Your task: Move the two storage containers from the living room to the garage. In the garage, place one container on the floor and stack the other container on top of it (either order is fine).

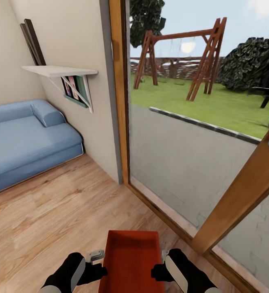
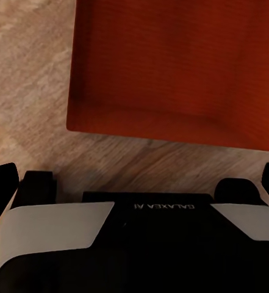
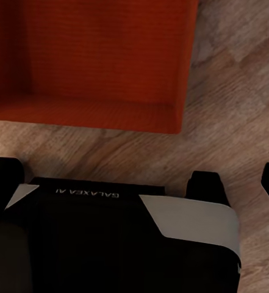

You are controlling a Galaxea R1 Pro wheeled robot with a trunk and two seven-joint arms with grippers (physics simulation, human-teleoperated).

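Note:
One red-orange storage container (image 1: pixel 132 260) with no lid sits low at the front of the head view, over the living room's light wood planks (image 1: pixel 49 219). My left gripper (image 1: pixel 98 272) is at its left wall and my right gripper (image 1: pixel 158 272) at its right wall. In the left wrist view the container (image 2: pixel 171 67) lies just beyond the gripper (image 2: pixel 140 180), whose fingers are spread wide with nothing between them. The right wrist view shows the same: the container (image 3: pixel 91 55) sits ahead of the open gripper (image 3: pixel 134 174). I cannot tell whether the fingers touch the walls.
A blue sofa (image 1: pixel 24 138) stands at the left under a white wall shelf (image 1: pixel 59 71). A wood-framed glass door (image 1: pixel 119 101) rises straight ahead, and a slanted wooden door frame (image 1: pixel 248 191) is close on the right. The small grey part (image 1: pixel 95 255) beside the container belongs to my left gripper.

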